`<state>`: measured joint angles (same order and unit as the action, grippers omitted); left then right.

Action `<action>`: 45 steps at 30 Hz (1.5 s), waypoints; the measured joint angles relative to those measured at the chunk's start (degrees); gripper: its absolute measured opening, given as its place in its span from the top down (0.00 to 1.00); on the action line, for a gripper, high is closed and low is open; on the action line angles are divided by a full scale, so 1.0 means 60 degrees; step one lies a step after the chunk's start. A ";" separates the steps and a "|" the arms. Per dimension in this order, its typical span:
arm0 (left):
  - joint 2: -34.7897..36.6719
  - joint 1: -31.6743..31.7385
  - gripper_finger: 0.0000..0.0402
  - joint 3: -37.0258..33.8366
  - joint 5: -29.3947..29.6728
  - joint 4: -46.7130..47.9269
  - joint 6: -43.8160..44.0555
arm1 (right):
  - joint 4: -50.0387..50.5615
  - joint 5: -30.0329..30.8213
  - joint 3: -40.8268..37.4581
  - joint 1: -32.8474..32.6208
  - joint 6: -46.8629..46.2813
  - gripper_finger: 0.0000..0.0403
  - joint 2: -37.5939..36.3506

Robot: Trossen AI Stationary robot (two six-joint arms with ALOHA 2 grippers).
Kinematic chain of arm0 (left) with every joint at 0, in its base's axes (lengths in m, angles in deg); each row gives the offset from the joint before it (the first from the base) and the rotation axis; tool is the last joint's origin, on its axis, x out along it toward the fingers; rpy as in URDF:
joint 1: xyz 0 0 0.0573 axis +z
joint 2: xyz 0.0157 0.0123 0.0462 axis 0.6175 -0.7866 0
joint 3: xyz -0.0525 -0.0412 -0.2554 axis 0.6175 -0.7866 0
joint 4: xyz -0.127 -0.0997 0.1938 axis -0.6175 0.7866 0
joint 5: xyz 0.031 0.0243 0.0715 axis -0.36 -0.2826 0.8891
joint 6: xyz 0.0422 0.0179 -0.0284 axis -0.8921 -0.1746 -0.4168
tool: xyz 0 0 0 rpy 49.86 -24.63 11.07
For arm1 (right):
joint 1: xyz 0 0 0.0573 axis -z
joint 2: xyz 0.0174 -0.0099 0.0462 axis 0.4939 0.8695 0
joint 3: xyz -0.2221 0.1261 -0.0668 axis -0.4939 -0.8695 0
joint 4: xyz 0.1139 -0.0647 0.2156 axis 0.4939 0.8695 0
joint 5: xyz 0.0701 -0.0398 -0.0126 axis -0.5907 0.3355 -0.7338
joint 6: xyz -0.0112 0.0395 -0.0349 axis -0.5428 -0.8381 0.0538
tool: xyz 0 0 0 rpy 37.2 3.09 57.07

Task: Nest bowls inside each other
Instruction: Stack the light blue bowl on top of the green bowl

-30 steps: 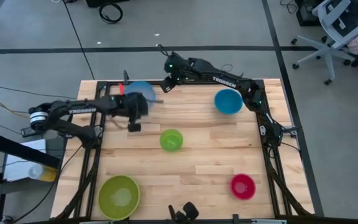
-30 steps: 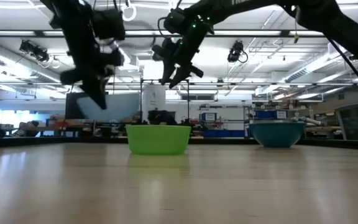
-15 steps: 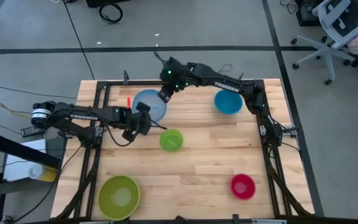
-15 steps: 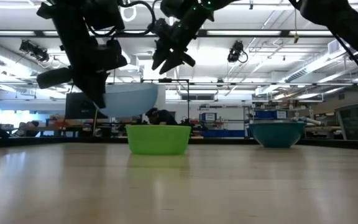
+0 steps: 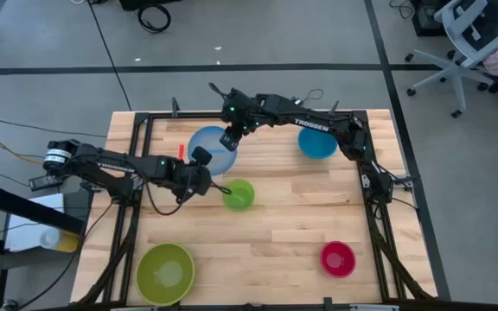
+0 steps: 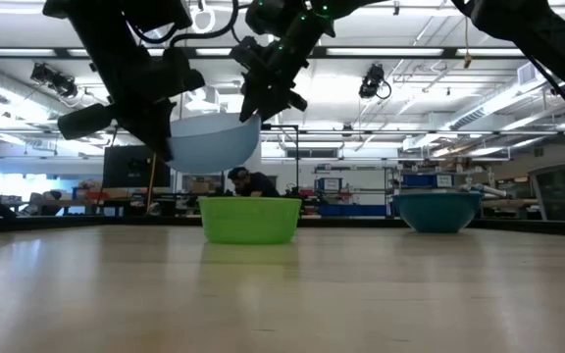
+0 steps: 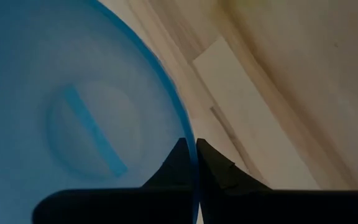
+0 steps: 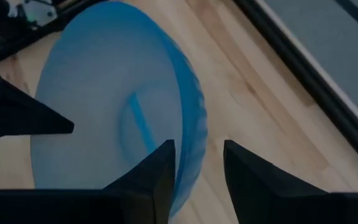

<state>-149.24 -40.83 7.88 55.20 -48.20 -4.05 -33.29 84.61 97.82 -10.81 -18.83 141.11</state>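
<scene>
The light translucent blue bowl [image 5: 207, 145] hangs above the table's far left part, and my left gripper [image 7: 195, 155] is shut on its rim. My right gripper [image 8: 197, 160] is open at the bowl's far-right rim [image 8: 190, 124], one finger over the inside and one outside; I cannot tell whether they touch. The small green bowl [image 5: 239, 194] rests on its base just near of the blue bowl. The teal-blue bowl [image 5: 316, 142] sits far right, the large lime-green bowl [image 5: 165, 272] near left, and the red-pink bowl [image 5: 337, 258] near right. My left gripper pinches the blue bowl's rim [image 7: 188, 132] on its near side, one finger inside the bowl and one outside. The fingers come slanting down from the table's left. The bowl [image 6: 214, 140] hangs clear of the table, mouth up and slightly tilted.
A black frame [image 5: 145, 121] runs along the table's edges. Bare wood lies in the table's middle [image 5: 284, 212], between the small green, teal-blue and red-pink bowls. Beyond the table stand an office chair [image 5: 469, 43] and, in the low view, workshop shelves.
My left gripper has carried the blue bowl toward the table's right and near edges, rolling its wrist so the bowl turned mouth-up and came out from behind the arm. My right gripper has come toward the near edge, to the bowl's rim.
</scene>
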 joint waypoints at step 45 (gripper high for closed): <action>0.1507 0.1155 0.46 0.3015 -0.1021 0.2410 1.2096 | -0.0454 0.2309 -0.0011 -0.2056 0.1717 0.97 -0.0438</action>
<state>-140.20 -33.90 25.97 49.07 -33.74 68.53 -36.01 98.47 97.75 -23.14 -8.53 138.49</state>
